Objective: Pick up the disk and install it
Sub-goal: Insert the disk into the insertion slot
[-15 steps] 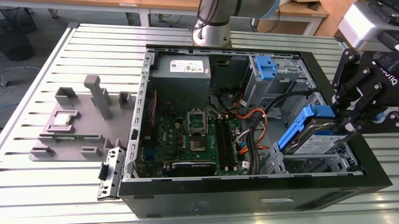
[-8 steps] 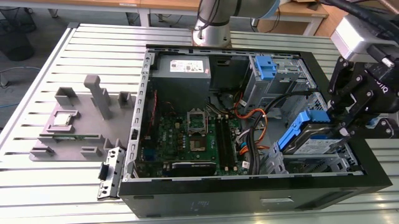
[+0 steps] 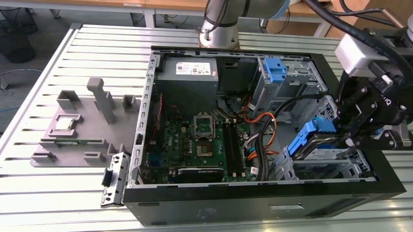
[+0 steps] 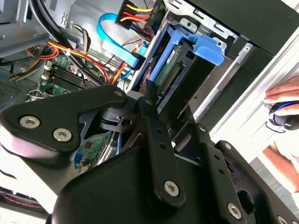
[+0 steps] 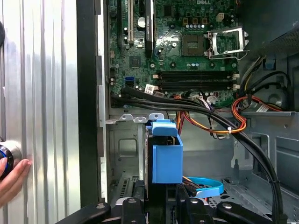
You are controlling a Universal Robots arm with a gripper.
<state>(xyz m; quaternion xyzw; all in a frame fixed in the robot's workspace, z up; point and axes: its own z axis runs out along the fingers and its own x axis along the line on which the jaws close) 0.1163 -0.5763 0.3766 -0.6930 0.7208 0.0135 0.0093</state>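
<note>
Single arm, working inside the open computer case (image 3: 258,205).

Gripper (image 3: 348,140): fingers drawn in on the disk (image 3: 328,151), one on each broad face. In the first wrist view the disk (image 5: 167,158) rises edge-on from between the finger bases of the gripper (image 5: 161,207). The pad contact itself is hidden behind the linkage, so "gripped" is my reading, not a thing plainly seen.

Disk position: between the two fingers, in hand, over the grey metal drive cage (image 3: 353,170) at the corner of the case. It sits tilted there, not flat, with one blue side rail lifted clear of the cage. Not seated yet.

Key relation: the disk's long axis appears to run in line with the fingers, outward from the palm. Its far end points down into the drive cage. In the second wrist view the disk's connector edge and green underside (image 4: 170,70) face the hand, and the blue rail tab (image 4: 210,46) lies past the fingertips, next to the cage wall.

Other: a bare blue bracket (image 3: 274,70) sits in a farther bay, well apart from the gripper. A person's hand (image 4: 285,93) rests outside the case, on the ribbed table.
</note>
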